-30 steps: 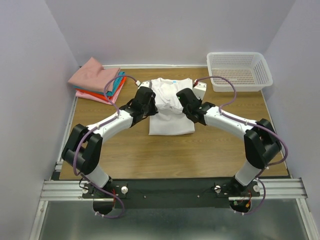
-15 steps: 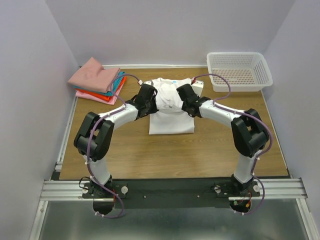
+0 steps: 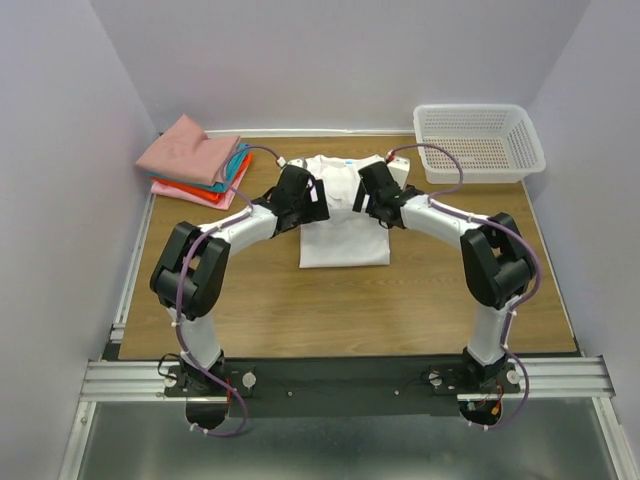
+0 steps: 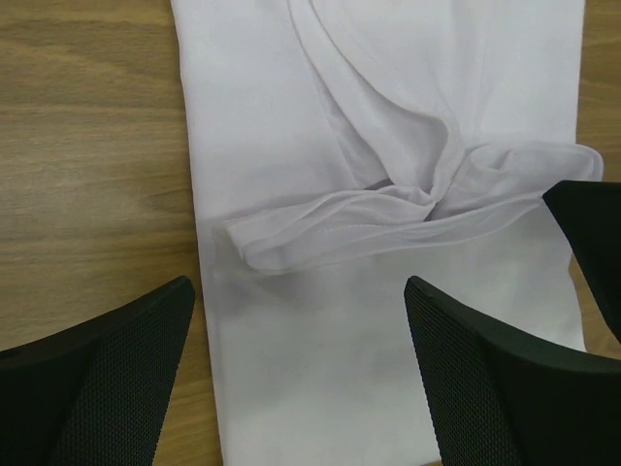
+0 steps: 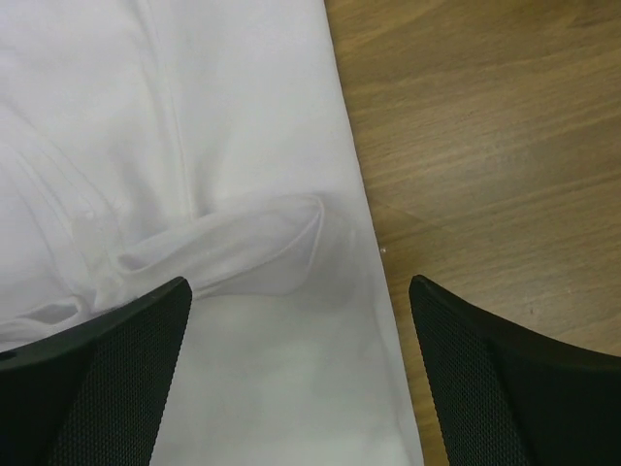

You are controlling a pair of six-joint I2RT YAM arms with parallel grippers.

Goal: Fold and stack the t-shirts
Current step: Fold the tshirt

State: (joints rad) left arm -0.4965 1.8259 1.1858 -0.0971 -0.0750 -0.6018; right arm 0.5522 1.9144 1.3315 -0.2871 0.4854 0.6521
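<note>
**Q:** Top view: where does the garment lie?
**A:** The white t-shirt (image 3: 343, 238) lies flat at the centre of the desk (image 3: 300, 310), folded to a rectangle. Its long axis runs 12 to 6 o'clock, with the blue neck label (image 3: 350, 160) at the 12 o'clock end. The left hand (image 3: 310, 200) and right hand (image 3: 373, 200) hang over its far half, at 9 and 3 o'clock of that axis. A stack of folded t-shirts (image 3: 195, 162) sits at 10 o'clock and a white basket (image 3: 480, 140) at 2 o'clock.

**Q:** Left wrist view?
**A:** The left hand's fingers stand wide apart and hold nothing. The shirt's edge runs 12 to 6 o'clock, with bare desk at 9 o'clock. A rumpled sleeve fold (image 4: 388, 209) crosses the cloth from 9 to 3 o'clock.

**Q:** Right wrist view?
**A:** The right hand is likewise spread wide and empty. The shirt fills the 9 o'clock side, its edge running 12 to 6 o'clock, with desk at 3 o'clock. A soft gathered crease (image 5: 247, 243) lies just beyond the fingers.
</note>
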